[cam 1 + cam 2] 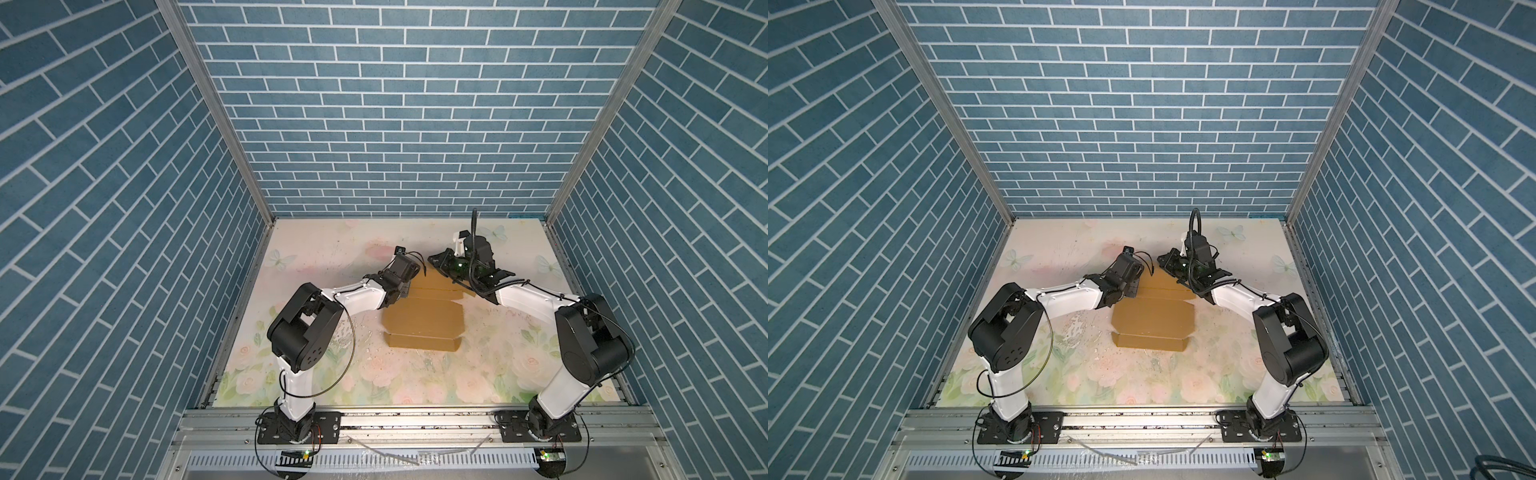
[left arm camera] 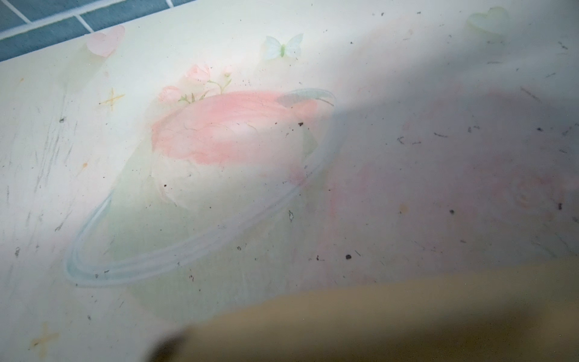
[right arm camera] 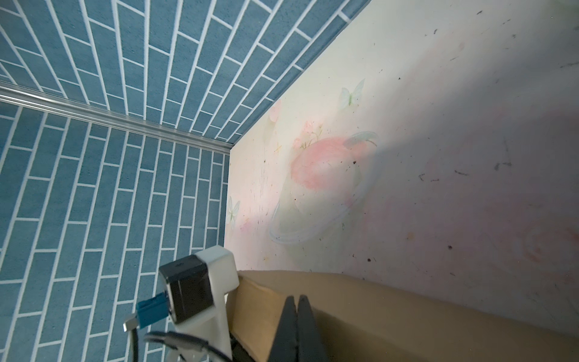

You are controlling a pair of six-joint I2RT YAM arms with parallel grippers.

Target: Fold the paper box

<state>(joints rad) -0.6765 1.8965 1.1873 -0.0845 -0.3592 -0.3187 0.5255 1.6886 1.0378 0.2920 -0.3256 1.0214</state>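
Flanking the creased brown paper box (image 1: 422, 320), left fingers (image 1: 404, 291) and right fingers (image 3: 286, 329) are each pressed together.

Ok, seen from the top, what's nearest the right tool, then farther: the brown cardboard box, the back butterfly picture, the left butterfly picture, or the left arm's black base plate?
Top view, from the right tool:
1. brown cardboard paper box, right at it.
2. pale back butterfly picture, rear right.
3. pale left butterfly picture, left wall.
4. left arm's black base plate, front left.
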